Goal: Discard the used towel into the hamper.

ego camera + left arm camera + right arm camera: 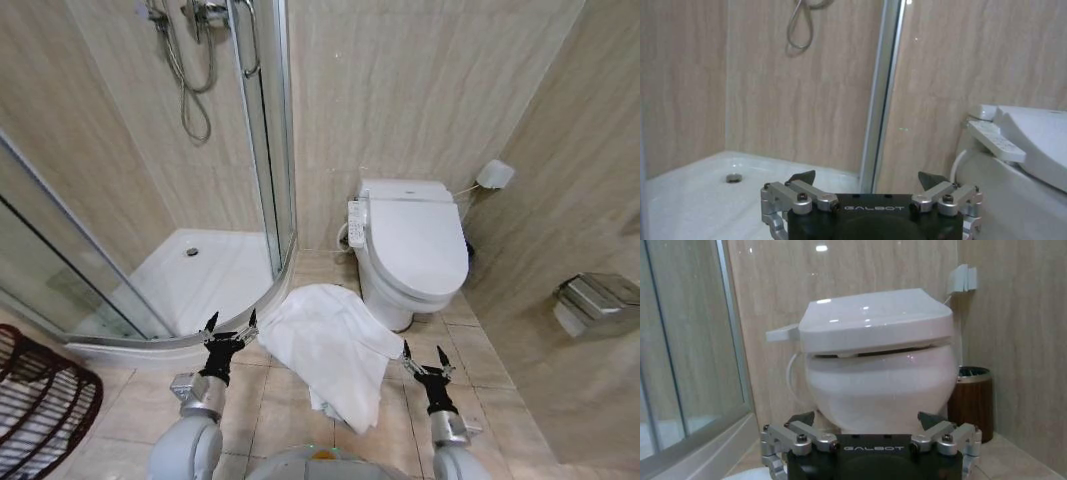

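Head view: crumpled white cloth towel (pixel 330 350) lies between released left gripper (pixel 230 326) and right gripper (pixel 428 356); grasp pending, reddish-brown wire hamper (pixel 40 400) waits.

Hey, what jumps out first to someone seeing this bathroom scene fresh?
The white towel crumpled on the tile floor between the shower's curved edge and the toilet. The left gripper and right gripper hang open on either side of it, and the reddish-brown hamper sits far left.

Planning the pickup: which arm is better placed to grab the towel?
Probably left: the left tool is open beside the towel edge, on the hamper side. The right tool is equally near.
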